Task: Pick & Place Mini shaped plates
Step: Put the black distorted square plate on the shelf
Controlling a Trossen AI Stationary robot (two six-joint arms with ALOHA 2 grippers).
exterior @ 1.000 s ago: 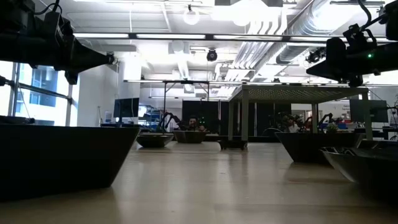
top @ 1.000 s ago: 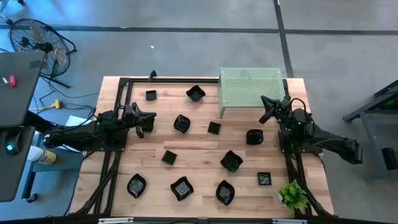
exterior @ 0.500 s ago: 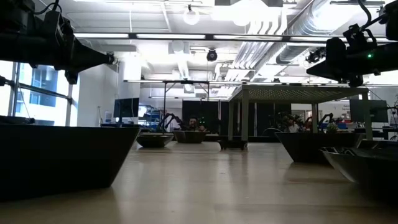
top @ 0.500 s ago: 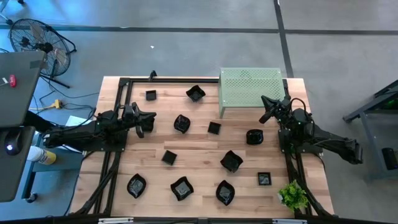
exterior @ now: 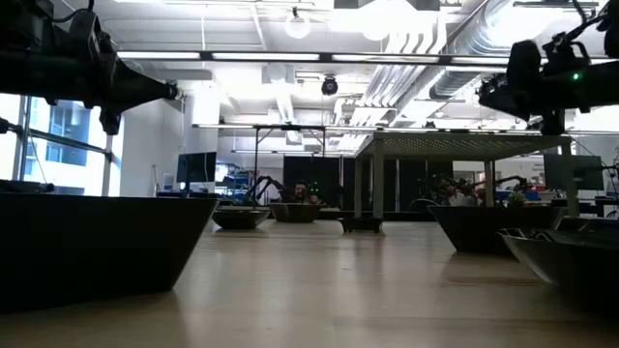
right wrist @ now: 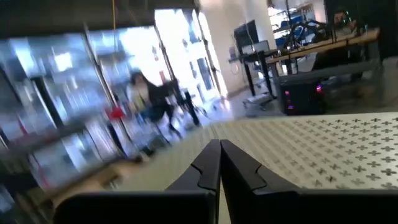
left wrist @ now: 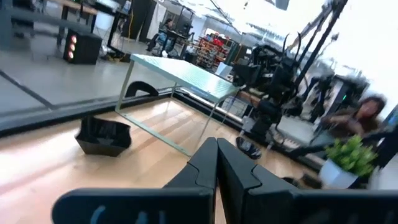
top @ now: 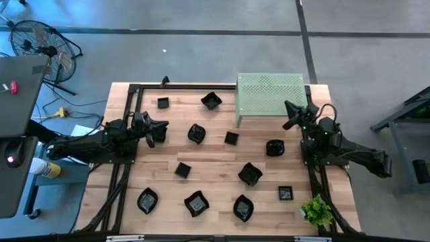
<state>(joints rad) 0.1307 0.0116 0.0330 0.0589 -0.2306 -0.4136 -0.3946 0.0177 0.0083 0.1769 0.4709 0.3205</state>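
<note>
While mini shaped plates [top: 195, 202] lie scattered over the wooden table [top: 215, 168] from bottom to centre frame, the left pincer [top: 163, 125] at mid-left and right pincer [top: 287, 106] beside the upper-right green perforated stand [top: 271, 91] are both closed, empty.

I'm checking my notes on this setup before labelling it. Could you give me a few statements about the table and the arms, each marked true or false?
1. Both end effectors are shut and hold nothing. True: left end effector, right end effector.
2. A plate sits on top of the green stand. False: its top is bare.
3. The small plant stands at the table's near right corner. True.
4. The round plate lies on the left arm's side. False: it lies by the right arm.
</note>
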